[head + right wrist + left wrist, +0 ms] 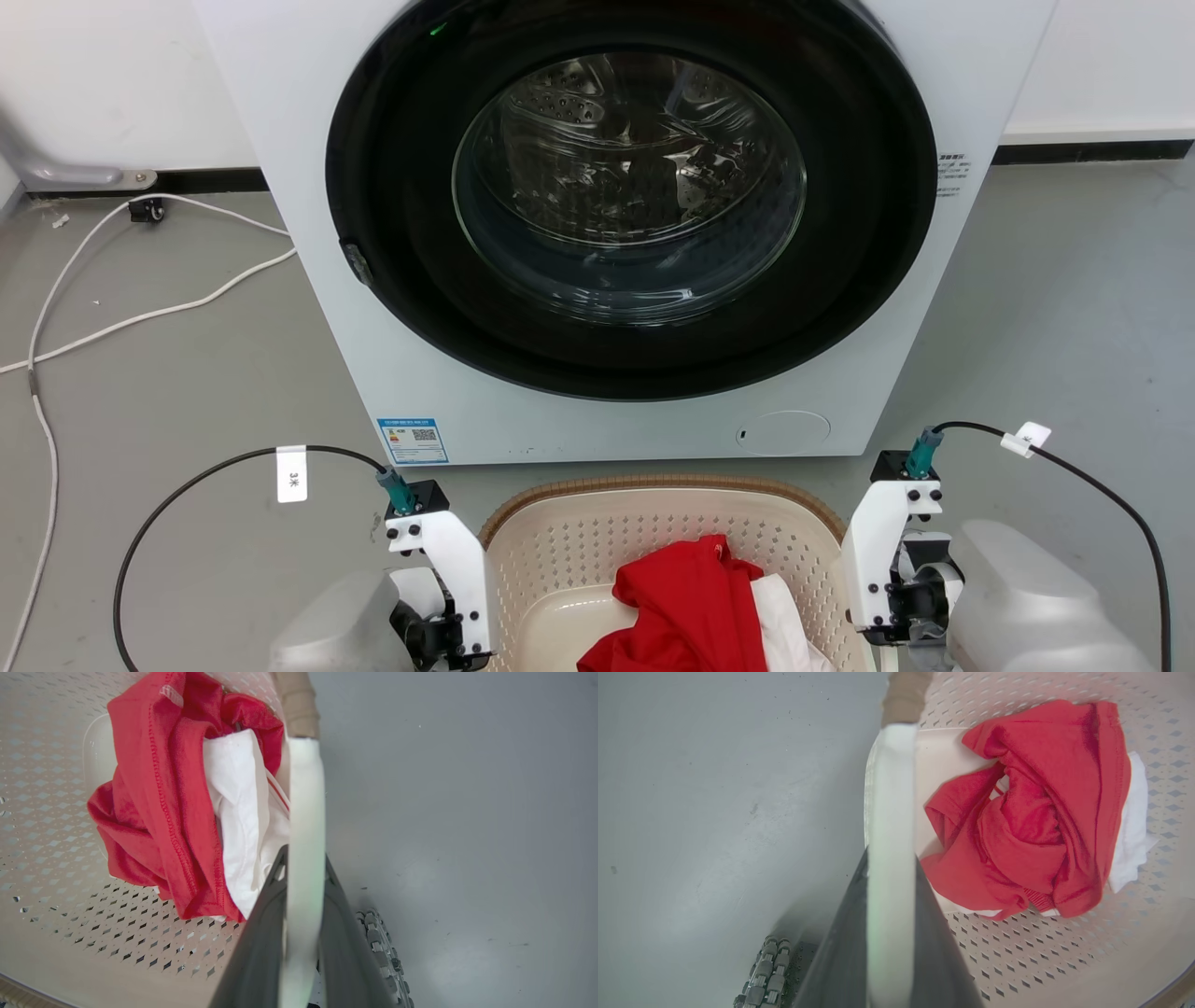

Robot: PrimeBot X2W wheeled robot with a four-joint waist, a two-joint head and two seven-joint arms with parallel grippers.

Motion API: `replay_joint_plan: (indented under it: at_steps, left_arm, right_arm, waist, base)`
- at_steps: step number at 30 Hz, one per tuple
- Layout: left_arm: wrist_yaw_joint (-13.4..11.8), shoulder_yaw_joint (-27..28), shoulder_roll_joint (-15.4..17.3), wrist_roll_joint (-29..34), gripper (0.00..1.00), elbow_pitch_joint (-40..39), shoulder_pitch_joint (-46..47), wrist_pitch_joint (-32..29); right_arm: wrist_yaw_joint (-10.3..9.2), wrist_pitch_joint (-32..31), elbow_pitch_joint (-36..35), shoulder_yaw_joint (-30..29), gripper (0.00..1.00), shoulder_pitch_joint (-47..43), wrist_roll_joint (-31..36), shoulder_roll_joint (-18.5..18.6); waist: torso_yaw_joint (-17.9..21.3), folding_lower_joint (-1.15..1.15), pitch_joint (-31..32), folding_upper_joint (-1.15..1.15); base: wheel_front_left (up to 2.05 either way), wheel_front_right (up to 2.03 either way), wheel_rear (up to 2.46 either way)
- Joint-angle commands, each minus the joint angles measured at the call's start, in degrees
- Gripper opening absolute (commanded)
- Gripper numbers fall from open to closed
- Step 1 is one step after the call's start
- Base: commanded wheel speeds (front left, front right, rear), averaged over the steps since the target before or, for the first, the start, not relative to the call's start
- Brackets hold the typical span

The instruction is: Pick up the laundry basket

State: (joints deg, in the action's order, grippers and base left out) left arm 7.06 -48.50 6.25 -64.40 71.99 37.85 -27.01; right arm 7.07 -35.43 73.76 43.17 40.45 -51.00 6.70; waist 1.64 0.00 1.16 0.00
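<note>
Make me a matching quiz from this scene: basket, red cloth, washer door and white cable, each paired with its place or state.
1. basket
2. red cloth
3. washer door
4. white cable

A. on the floor, left of the washer
B. shut
C. in the basket, on a white cloth
D. in front of the washer

Pairs: 1-D, 2-C, 3-B, 4-A
</note>
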Motion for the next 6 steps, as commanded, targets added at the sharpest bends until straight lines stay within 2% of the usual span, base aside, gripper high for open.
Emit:
replay_joint_plan:
  at_steps: [1, 6]
  left_arm:
    - [0.8, 0.0, -2.0, -0.7, 0.0, -0.9, 0.3, 0.4]
    - [0.8, -0.3, -2.0, -1.0, 0.0, -0.8, 0.2, 0.5]
  right_arm:
    - [0.77, -0.2, -0.6, 0.1, 0.0, 0.7, -0.9, -2.2]
    - [0.77, -0.2, -0.6, 0.2, 0.0, 0.7, -1.0, -2.3]
  waist:
    - [0.0, 0.0, 0.0, 0.0]
    - [0.1, 0.0, -0.1, 0.0]
  base:
    - [0.0, 0.0, 0.0]
    - [0.0, 0.0, 0.0]
